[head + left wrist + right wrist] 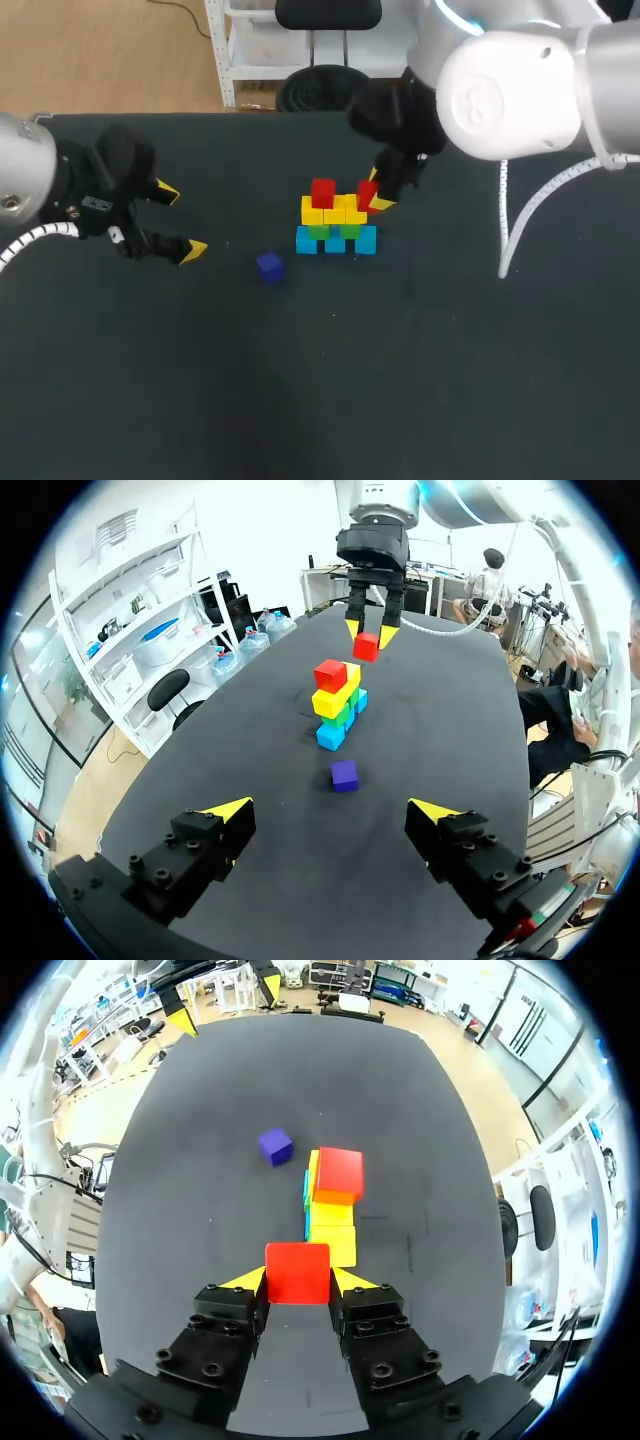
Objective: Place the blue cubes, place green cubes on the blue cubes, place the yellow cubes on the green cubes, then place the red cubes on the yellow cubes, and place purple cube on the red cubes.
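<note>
A stack stands mid-table: blue cubes (335,241) at the bottom, green cubes (334,231) on them, yellow cubes (333,211) above. One red cube (323,192) sits on the yellow row's left end. My right gripper (375,195) is shut on a second red cube (366,192), held just above the yellow row's right end (297,1272). The purple cube (269,265) lies alone on the table, left of the stack and nearer the front (344,775). My left gripper (180,222) stands open and empty at the left, well clear of the stack.
The black table (320,380) has bare surface all round the stack and the purple cube. My right arm (500,80) reaches in over the back right.
</note>
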